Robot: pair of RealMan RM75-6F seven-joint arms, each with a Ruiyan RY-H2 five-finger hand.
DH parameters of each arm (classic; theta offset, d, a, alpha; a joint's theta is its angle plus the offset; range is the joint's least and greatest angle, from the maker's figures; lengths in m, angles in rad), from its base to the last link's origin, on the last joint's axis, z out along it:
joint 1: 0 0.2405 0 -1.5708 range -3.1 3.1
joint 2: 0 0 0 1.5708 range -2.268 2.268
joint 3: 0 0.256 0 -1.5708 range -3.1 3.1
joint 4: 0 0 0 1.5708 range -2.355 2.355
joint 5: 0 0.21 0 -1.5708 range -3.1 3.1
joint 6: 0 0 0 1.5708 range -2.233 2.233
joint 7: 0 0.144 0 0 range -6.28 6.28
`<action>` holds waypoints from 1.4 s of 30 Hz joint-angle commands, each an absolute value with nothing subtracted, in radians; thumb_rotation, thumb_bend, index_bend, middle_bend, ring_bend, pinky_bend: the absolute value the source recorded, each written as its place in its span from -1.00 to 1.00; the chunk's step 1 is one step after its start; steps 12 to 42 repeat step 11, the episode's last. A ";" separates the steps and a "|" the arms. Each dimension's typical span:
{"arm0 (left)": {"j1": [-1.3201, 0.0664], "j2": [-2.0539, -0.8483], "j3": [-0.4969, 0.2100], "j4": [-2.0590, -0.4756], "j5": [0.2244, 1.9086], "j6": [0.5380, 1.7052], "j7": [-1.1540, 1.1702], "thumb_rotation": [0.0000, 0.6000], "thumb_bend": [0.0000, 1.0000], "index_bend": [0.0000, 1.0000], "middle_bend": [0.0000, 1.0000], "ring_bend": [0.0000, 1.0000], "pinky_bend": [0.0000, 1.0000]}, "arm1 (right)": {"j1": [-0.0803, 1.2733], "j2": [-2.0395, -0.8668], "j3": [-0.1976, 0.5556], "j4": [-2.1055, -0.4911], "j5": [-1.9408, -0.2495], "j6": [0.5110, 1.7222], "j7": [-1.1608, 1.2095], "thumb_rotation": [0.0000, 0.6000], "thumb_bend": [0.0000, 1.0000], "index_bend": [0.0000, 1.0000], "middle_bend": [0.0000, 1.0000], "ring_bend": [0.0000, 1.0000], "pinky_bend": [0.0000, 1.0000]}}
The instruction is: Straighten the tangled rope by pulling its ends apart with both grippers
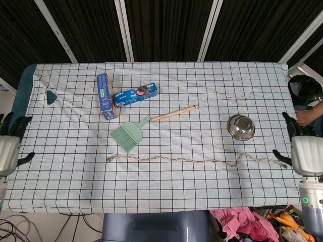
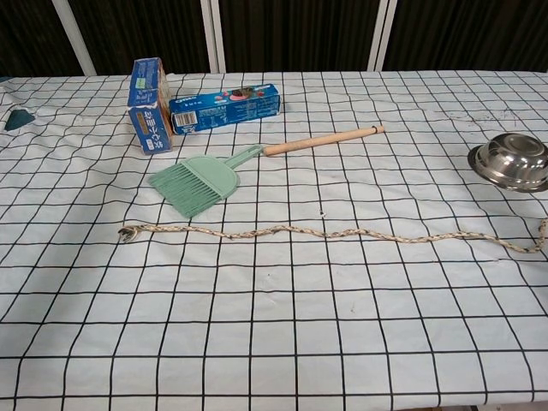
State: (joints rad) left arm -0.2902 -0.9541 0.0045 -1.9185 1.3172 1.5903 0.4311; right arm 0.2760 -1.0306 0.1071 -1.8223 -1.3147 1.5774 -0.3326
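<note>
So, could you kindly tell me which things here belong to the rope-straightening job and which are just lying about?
Belonging to the job:
- rope, stretched out across the cloth
- left hand, open, off the table's edge
- right hand, open, clear of the rope's end

Just lying about:
- green brush
- metal bowl
- two blue boxes
- dark wedge

Rope [image 1: 192, 161] lies before brush [image 1: 128, 135], bowl [image 1: 240, 126] behind its right end, seemingly apart

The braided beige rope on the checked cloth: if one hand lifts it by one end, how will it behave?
The braided beige rope lies in small waves, so it is probably floppy and would hang and drag. It looks thin, likely light. Its twisted surface should give some grip.
</note>
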 commanded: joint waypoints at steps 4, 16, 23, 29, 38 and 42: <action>-0.099 -0.985 0.121 -1.761 1.433 1.724 0.230 1.00 -0.90 -0.76 -0.79 -1.00 -1.00 | 0.158 -1.149 -0.024 -1.754 -1.442 1.650 -0.352 1.00 -1.00 -0.87 -0.69 -0.40 -0.50; -0.044 -1.000 0.142 -1.703 1.458 1.736 0.159 1.00 -0.90 -0.83 -0.82 -1.00 -1.00 | 0.121 -1.173 -0.038 -1.711 -1.463 1.664 -0.348 1.00 -1.00 -0.89 -0.71 -0.41 -0.50; -0.044 -1.000 0.142 -1.703 1.458 1.736 0.159 1.00 -0.90 -0.83 -0.82 -1.00 -1.00 | 0.121 -1.173 -0.038 -1.711 -1.463 1.664 -0.348 1.00 -1.00 -0.89 -0.71 -0.41 -0.50; -0.044 -1.000 0.142 -1.703 1.458 1.736 0.159 1.00 -0.90 -0.83 -0.82 -1.00 -1.00 | 0.121 -1.173 -0.038 -1.711 -1.463 1.664 -0.348 1.00 -1.00 -0.89 -0.71 -0.41 -0.50; -0.044 -1.000 0.142 -1.703 1.458 1.736 0.159 1.00 -0.90 -0.83 -0.82 -1.00 -1.00 | 0.121 -1.173 -0.038 -1.711 -1.463 1.664 -0.348 1.00 -1.00 -0.89 -0.71 -0.41 -0.50; -0.044 -1.000 0.142 -1.703 1.458 1.736 0.159 1.00 -0.90 -0.83 -0.82 -1.00 -1.00 | 0.121 -1.173 -0.038 -1.711 -1.463 1.664 -0.348 1.00 -1.00 -0.89 -0.71 -0.41 -0.50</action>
